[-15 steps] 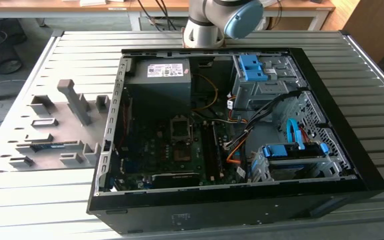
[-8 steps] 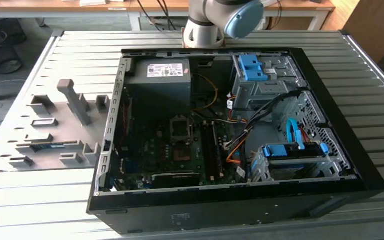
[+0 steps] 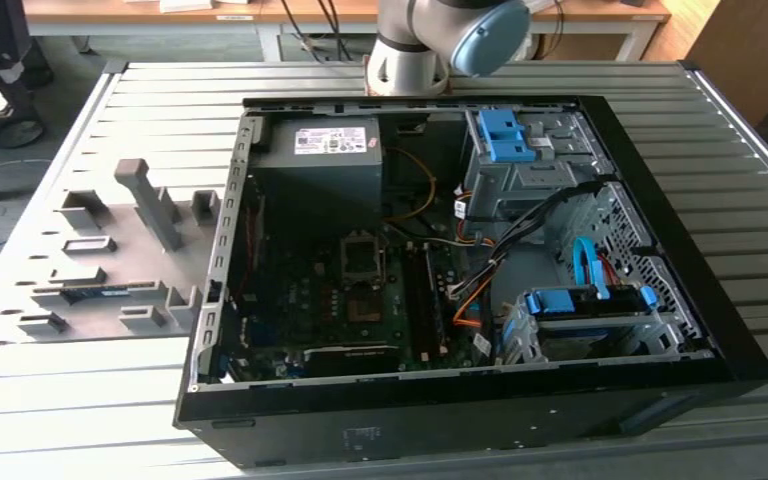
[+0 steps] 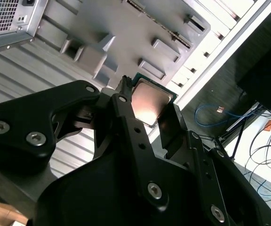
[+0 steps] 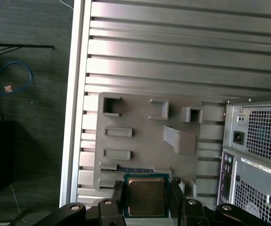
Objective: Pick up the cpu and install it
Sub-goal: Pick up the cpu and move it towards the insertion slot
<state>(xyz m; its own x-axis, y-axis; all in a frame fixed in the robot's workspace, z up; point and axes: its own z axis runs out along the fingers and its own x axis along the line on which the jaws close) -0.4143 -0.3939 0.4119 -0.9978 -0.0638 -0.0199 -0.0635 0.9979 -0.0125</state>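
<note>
Silver-grey and dully reflective, the cpu (image 5: 146,195) is a flat square rimmed by a thin green board edge, so no side reads as longer. Its metal face is turned toward the cameras in both wrist views. Black fingers (image 5: 118,192) clamp two opposite edges, holding it above the grey parts holder (image 5: 140,136) on the slatted table (image 5: 173,56), beside the computer case (image 5: 255,141).
</note>
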